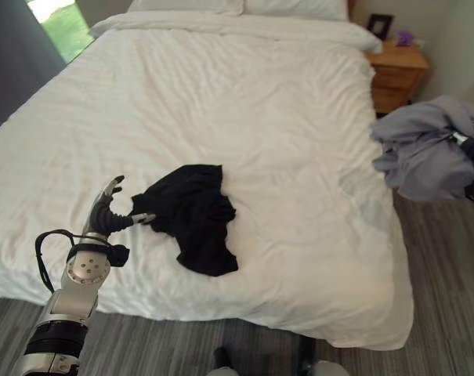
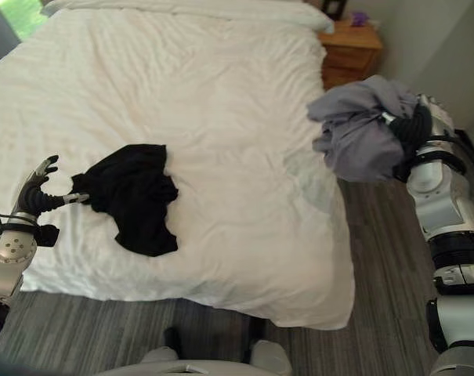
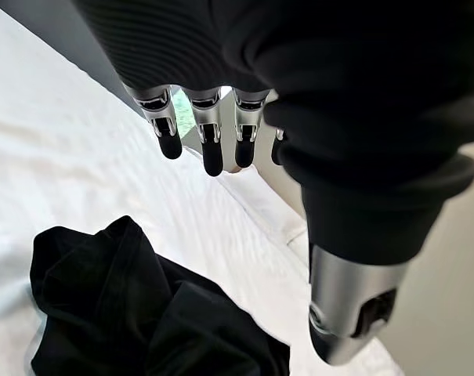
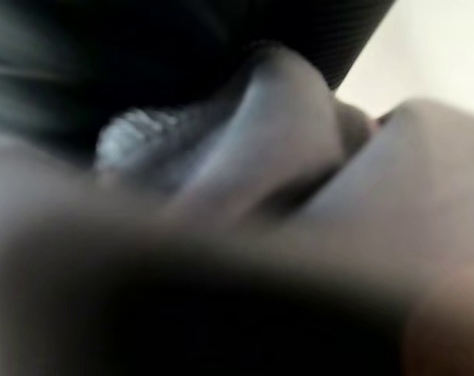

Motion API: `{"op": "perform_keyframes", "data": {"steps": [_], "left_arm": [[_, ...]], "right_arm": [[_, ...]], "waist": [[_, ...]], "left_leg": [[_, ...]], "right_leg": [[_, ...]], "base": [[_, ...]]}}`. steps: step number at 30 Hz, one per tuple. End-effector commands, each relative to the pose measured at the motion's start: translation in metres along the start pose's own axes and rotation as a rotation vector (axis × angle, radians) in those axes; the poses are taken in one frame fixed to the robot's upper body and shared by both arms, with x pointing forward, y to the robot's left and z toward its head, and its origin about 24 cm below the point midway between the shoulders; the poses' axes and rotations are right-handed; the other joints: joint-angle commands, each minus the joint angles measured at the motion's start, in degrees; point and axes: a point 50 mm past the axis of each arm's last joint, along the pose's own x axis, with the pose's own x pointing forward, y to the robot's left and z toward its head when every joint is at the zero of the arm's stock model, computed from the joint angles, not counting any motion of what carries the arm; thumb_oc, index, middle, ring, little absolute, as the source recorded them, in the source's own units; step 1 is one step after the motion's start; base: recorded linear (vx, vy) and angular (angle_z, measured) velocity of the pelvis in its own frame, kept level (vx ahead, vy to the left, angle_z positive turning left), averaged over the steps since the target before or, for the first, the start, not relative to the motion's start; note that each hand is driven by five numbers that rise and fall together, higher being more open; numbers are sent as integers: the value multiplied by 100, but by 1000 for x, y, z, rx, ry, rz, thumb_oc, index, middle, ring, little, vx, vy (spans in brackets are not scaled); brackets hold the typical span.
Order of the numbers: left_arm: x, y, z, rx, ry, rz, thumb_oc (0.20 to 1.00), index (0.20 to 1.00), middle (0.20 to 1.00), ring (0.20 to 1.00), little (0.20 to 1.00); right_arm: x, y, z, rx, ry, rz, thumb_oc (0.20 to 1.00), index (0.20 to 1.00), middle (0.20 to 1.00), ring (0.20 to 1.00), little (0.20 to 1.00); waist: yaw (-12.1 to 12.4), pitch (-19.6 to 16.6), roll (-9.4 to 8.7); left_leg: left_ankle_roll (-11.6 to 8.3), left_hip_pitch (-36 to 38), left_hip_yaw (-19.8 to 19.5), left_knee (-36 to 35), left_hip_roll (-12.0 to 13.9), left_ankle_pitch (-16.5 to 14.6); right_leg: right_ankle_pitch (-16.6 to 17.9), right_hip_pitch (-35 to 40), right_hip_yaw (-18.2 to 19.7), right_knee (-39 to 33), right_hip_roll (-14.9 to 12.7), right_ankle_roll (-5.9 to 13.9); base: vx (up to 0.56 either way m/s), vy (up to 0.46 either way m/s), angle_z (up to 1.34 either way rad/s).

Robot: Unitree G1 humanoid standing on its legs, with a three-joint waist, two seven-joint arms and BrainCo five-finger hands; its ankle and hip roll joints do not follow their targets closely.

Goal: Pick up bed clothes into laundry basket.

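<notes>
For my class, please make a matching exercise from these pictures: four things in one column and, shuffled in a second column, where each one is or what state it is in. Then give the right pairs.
Things:
1. black garment
2. grey garment
3. left hand
4. wooden nightstand

Places or states:
A. beside the head of the bed, at its right
B. held up over the bed's right edge by the right hand
C. lying crumpled on the white bed
D. open, fingers relaxed, just left of the black garment

Pairs: 1-C, 2-B, 3-D, 4-A
</notes>
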Motion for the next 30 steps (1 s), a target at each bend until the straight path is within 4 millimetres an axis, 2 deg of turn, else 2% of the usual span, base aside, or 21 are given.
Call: {"op": "perform_keyframes", "data": {"steps": [1, 4, 5, 6, 7, 8, 9, 12, 13, 14, 15, 16, 19, 22, 24, 25, 27, 28, 29, 30], "left_arm": [[21, 20, 0, 261, 33, 53, 1000, 1000, 1000, 1000, 1000], [29, 24, -11, 524, 106, 24, 1000, 1000, 1000, 1000, 1000], [31, 21, -22, 625, 178, -2, 1000, 1000, 1000, 1000, 1000], [30, 23, -28, 680, 207, -15, 1000, 1000, 1000, 1000, 1000], [32, 22, -29, 766, 218, -41, 1000, 1000, 1000, 1000, 1000], [32, 22, -29, 767, 217, -42, 1000, 1000, 1000, 1000, 1000], [35, 23, -30, 910, 222, -85, 1000, 1000, 1000, 1000, 1000], [44, 33, -21, 988, 239, -72, 1000, 1000, 1000, 1000, 1000], [45, 35, -23, 1002, 258, -88, 837, 837, 837, 837, 837], [42, 36, -29, 1024, 286, -109, 592, 592, 592, 592, 592], [42, 36, -28, 1024, 285, -110, 592, 592, 592, 592, 592], [35, 36, -41, 1047, 330, -155, 200, 200, 200, 200, 200], [20, 28, -61, 1055, 381, -227, 200, 200, 200, 200, 200], [14, 24, -66, 1018, 376, -233, 200, 200, 200, 200, 200], [21, 30, -56, 970, 340, -174, 200, 200, 200, 200, 200], [29, 35, -43, 904, 299, -108, 200, 200, 200, 200, 200], [44, 56, -3, 708, 141, 88, 200, 200, 200, 200, 200], [47, 67, 27, 569, -3, 189, 200, 200, 200, 200, 200], [45, 68, 25, 567, 1, 188, 200, 200, 200, 200, 200], [45, 73, 46, 467, -98, 255, 200, 200, 200, 200, 200]], "right_arm": [[-5, -18, 5, 18, -76, -67, 200, 200, 200, 200, 200], [-19, -21, -3, 26, -92, -71, 200, 200, 200, 200, 200], [-28, -18, -8, 26, -93, -53, 200, 200, 200, 200, 200], [-30, -18, -7, 26, -102, -51, 200, 200, 200, 200, 200], [-31, -20, -7, 25, -110, -61, 200, 200, 200, 200, 200], [-31, -20, -7, 25, -108, -62, 200, 200, 200, 200, 200], [-34, -24, -2, 43, -142, -84, 200, 200, 200, 200, 200], [-35, -30, -3, 67, -146, -119, 200, 200, 200, 200, 200], [-36, -30, -5, 71, -139, -120, 200, 200, 200, 200, 200], [-36, -33, -4, 68, -146, -126, 200, 200, 200, 200, 200], [-37, -33, -4, 68, -145, -126, 200, 200, 200, 200, 200], [-39, -33, -5, 56, -149, -124, 200, 200, 200, 200, 200], [-46, -33, -13, 45, -127, -118, 200, 200, 200, 200, 200], [-52, -33, -19, 29, -108, -113, 200, 200, 200, 200, 200], [-54, -30, -25, 36, -83, -104, 200, 200, 200, 200, 200], [-56, -28, -28, 36, -66, -97, 200, 200, 200, 200, 200], [-64, -23, -40, 39, -10, -80, 200, 200, 200, 200, 200], [-73, -18, -52, 47, 51, -69, 200, 200, 200, 200, 200], [-74, -18, -51, 47, 50, -66, 200, 200, 200, 200, 200], [-80, -15, -56, 61, 74, -68, 200, 200, 200, 200, 200]], "waist": [[-207, -330, -72], [-400, -380, -66], [-539, -417, -45], [-608, -409, -39], [-667, -392, -49], [-657, -394, -52], [-753, -341, -80], [-863, -143, -161], [-888, -96, -201], [-912, -45, -232], [-908, -57, -230], [-904, -11, -285], [-861, -2, -326], [-802, 8, -344], [-767, 9, -344], [-750, -20, -336], [-698, -69, -322], [-665, -126, -306], [-677, -130, -307], [-657, -155, -302]], "left_leg": [[-318, 36, 49, 35, 229, 6], [-303, 70, 163, 35, 209, -40], [-332, 110, 170, 35, 193, -198], [-329, 97, 194, 35, 189, -209], [-322, 29, 221, 35, 186, -203], [-322, 26, 222, 35, 185, -203], [-313, -136, 271, 35, 206, -178], [-315, -497, 264, 35, 262, -70], [-318, -606, 272, 35, 283, -36], [-322, -692, 275, 35, 299, -9], [-321, -709, 273, 35, 300, -6], [-314, -827, 289, 35, 336, 30], [-308, -796, 342, 35, 356, 24], [-296, -670, 382, 35, 321, -29], [-280, -527, 409, 35, 266, -87], [-273, -478, 411, 35, 241, -107], [-236, -353, 367, 35, 165, -166], [-211, -287, 335, 35, 116, -199], [-209, -272, 337, 35, 112, -204], [-197, -243, 316, 35, 89, -218]], "right_leg": [[-310, 356, -82, 79, -471, 658], [-263, 283, 6, 79, -488, 710], [-320, 229, 119, 79, -482, 802], [-298, 183, 148, 79, -481, 817], [-253, 71, 181, 79, -477, 839], [-252, 66, 182, 79, -477, 839], [-187, -163, 247, 79, -459, 865], [-55, -542, 267, 79, -410, 884], [-11, -659, 264, 79, -399, 898], [15, -749, 263, 79, -380, 912], [19, -766, 262, 79, -380, 911], [49, -903, 238, 79, -355, 921], [30, -897, 197, 79, -376, 918], [3, -775, 167, 79, -446, 923], [-9, -646, 167, 79, -487, 922], [-10, -594, 160, 79, -505, 918], [-20, -441, 152, 79, -549, 926], [-19, -361, 137, 79, -575, 932], [-21, -348, 139, 79, -579, 936], [-14, -320, 135, 79, -597, 940]], "base": [[45, 62, -17], [76, 62, -29], [98, 81, -20], [57, 80, -13], [-36, 27, -11], [-88, 28, -33], [-108, 11, -44], [-166, -13, -23], [-190, -35, -14], [-97, -20, -6], [-103, -24, -10], [-57, -19, -11], [-3, 9, -9], [15, 48, -8], [3, 64, -8], [11, 67, -3], [21, 89, 4], [13, 81, 10], [8, 85, 14], [-1, 65, 15]]}}
